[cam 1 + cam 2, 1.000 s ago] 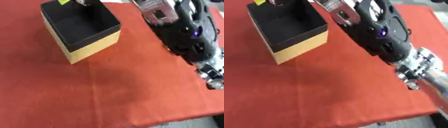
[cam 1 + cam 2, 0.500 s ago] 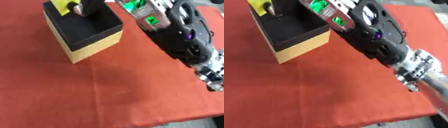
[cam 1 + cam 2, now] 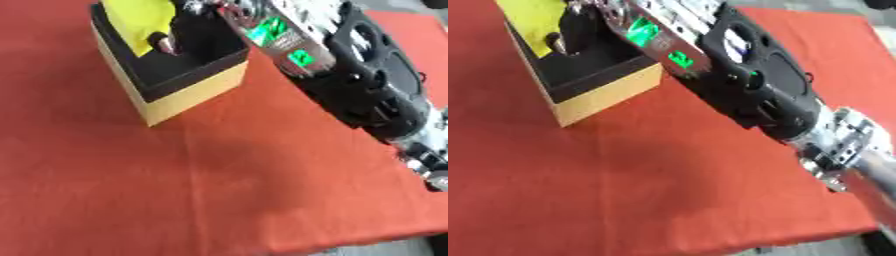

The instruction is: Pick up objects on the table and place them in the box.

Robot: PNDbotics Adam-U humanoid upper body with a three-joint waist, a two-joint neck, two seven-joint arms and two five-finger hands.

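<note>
So on the left there's the box [image 3: 171,82], tan cardboard outside and black inside, sitting on the red tablecloth [image 3: 219,190] near the far left corner. A yellow object [image 3: 140,22] is held by the right hand above the box opening, with its top cut off by the edge of the view. The right hand [image 3: 166,40] is over the box too, and a dark finger with a pale tip lies right against the yellow thing's lower edge. Looks like the fingers are curled onto it, but most of the hand is out of view at the top, so take that with a grain of salt. Moving right, the right arm [image 3: 745,85] runs diagonally from the box to the lower right corner: a silver plate with green lights, then a bulky black forearm. The right eye view shows more of the silver joint [image 3: 846,145] lower down the arm; in the left eye view it's mostly cropped at the edge.
</note>
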